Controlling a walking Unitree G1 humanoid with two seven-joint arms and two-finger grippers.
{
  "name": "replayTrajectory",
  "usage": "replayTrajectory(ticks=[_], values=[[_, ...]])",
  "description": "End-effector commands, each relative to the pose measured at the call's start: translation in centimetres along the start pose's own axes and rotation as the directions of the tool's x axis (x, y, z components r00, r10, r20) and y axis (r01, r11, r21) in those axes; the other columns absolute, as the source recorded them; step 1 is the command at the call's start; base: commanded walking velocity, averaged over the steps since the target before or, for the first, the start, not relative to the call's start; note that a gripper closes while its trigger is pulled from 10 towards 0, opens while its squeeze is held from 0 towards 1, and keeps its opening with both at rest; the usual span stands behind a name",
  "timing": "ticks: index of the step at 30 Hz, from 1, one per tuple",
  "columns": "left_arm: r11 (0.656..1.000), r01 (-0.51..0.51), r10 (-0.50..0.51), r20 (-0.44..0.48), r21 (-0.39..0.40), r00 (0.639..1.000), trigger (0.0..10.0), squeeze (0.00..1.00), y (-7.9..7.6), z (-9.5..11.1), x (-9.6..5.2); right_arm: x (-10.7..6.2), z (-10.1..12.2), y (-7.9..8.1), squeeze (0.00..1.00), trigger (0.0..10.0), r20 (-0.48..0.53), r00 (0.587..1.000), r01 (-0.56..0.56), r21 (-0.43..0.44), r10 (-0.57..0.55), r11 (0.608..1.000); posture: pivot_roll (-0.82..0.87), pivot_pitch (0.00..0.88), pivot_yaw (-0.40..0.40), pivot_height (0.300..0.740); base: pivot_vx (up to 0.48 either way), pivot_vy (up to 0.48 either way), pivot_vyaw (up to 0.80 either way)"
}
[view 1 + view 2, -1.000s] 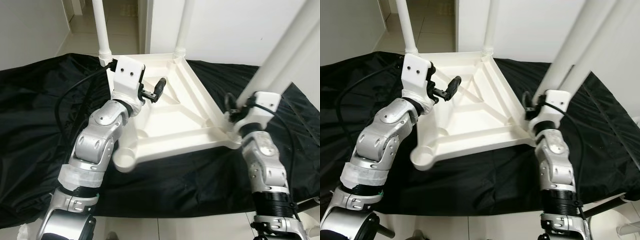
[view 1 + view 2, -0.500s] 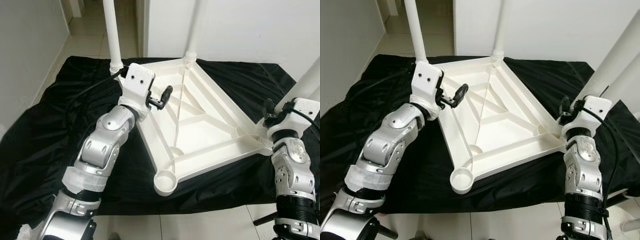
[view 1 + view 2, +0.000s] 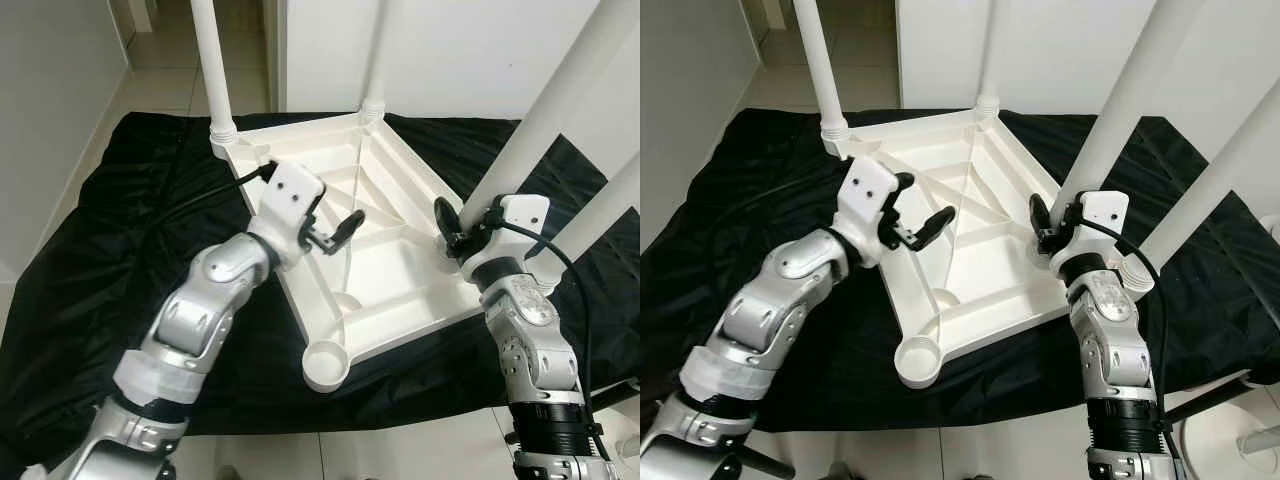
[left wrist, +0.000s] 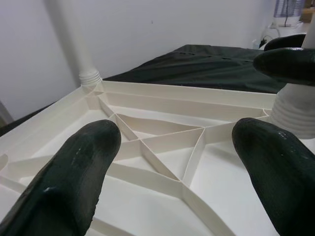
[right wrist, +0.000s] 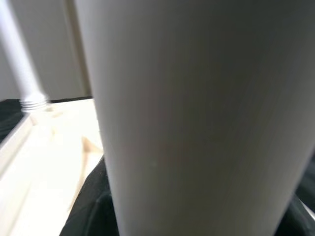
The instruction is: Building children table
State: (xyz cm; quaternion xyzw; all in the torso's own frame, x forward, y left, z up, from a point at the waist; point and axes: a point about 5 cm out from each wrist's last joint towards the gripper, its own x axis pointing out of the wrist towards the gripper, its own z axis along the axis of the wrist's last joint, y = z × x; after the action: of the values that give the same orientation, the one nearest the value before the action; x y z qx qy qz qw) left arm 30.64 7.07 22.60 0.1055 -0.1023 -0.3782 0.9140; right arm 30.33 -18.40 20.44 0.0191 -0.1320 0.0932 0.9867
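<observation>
From the left eye view, you have the white table top lying upside down on the black cloth, ribs up, with three legs standing in its corners and the near corner socket empty. Your left gripper hovers over the ribbed underside with its fingers spread, holding nothing. Your right gripper holds a fourth, loose leg, low on the shaft, its lower end over the top.

From the right eye view, that leg's long axis runs up and away to the right, and the right arm is plainly the nearer one to it. One black finger shows on the leg's inner side.

In the left wrist view, the two fingers stand well apart above the ribs, with a far leg base ahead.

In the right wrist view, the leg stands right against the camera, so any turning of it falls to this hand.
</observation>
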Motion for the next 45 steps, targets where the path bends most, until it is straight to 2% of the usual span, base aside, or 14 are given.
replayTrajectory(ticks=[1,6,8,9,11,15,19,29,35,40,42,45], values=[[0.999,0.039,-0.039,-0.008,0.000,0.999,10.0,0.00,-0.2,-0.9,-0.2,-0.2,0.3,0.5,0.00,10.0,0.001,0.999,-0.049,0.012,0.049,0.999,-0.04,0.064,-0.015,0.740,0.000,0.000,0.00],[0.992,0.125,-0.125,-0.007,-0.004,0.992,10.0,0.00,-0.8,-1.6,-0.9,-0.4,0.9,0.8,0.00,10.0,0.005,0.996,-0.093,0.010,0.093,0.996,-0.04,0.064,-0.015,0.740,0.000,0.000,0.00],[0.976,0.217,-0.217,-0.013,0.003,0.976,10.0,0.00,-1.7,-1.8,-1.4,-0.5,1.4,1.0,0.00,10.0,0.014,0.994,-0.111,0.018,0.111,0.994,-0.05,0.063,-0.013,0.740,0.000,0.000,0.00],[0.976,0.217,-0.217,-0.013,0.003,0.976,10.0,0.00,-1.7,-1.8,-1.4,-0.5,1.4,1.0,0.00,10.0,0.014,0.994,-0.111,0.018,0.111,0.994,-0.05,0.063,-0.013,0.740,0.000,0.000,0.00],[0.953,0.301,-0.298,-0.057,0.038,0.953,10.0,0.00,-3.0,-2.7,-1.7,-0.7,2.2,1.0,0.00,10.0,0.040,0.992,-0.118,0.030,0.117,0.993,-0.05,0.064,-0.010,0.740,0.000,0.000,0.00],[0.935,0.347,-0.340,-0.094,0.078,0.936,10.0,0.00,-4.1,-3.4,-1.8,-0.8,2.9,0.9,0.00,10.0,0.062,0.992,-0.115,0.040,0.112,0.993,-0.06,0.064,-0.006,0.740,0.000,0.000,0.00],[0.922,0.370,-0.359,-0.111,0.110,0.927,10.0,0.00,-4.9,-4.0,-1.5,-0.9,3.5,0.8,0.00,10.0,0.078,0.992,-0.104,0.051,0.100,0.993,-0.06,0.064,-0.004,0.740,0.000,0.000,0.00],[0.904,0.411,-0.394,-0.145,0.117,0.908,10.0,0.00,-6.7,-4.7,-1.1,-0.9,4.2,0.9,0.00,10.0,0.093,0.992,-0.096,0.065,0.090,0.993,-0.06,0.060,-0.006,0.740,0.000,0.000,0.00],[0.900,0.418,-0.399,-0.153,0.121,0.904,10.0,0.00,-7.1,-4.9,-1.1,-0.9,4.3,0.9,0.00,10.0,0.089,0.992,-0.097,0.068,0.091,0.993,-0.06,0.060,-0.009,0.740,0.000,0.000,0.00],[0.917,0.383,-0.362,-0.175,0.111,0.916,10.0,0.00,-7.5,-5.1,-0.2,-0.8,4.4,1.1,0.00,10.0,0.084,0.991,-0.106,0.074,0.099,0.992,-0.06,0.057,-0.015,0.740,0.000,0.000,0.00],[0.938,0.335,-0.312,-0.196,0.094,0.930,10.0,0.00,-7.7,-5.3,0.7,-0.8,4.4,1.2,0.00,10.0,0.084,0.991,-0.110,0.077,0.103,0.991,-0.06,0.057,-0.015,0.740,0.000,0.000,0.00],[0.940,0.331,-0.309,-0.197,0.089,0.930,10.0,0.00,-7.9,-5.4,0.9,-0.8,4.4,1.3,0.00,10.0,0.083,0.991,-0.112,0.080,0.105,0.991,-0.06,0.048,-0.017,0.740,0.000,0.000,0.00]])
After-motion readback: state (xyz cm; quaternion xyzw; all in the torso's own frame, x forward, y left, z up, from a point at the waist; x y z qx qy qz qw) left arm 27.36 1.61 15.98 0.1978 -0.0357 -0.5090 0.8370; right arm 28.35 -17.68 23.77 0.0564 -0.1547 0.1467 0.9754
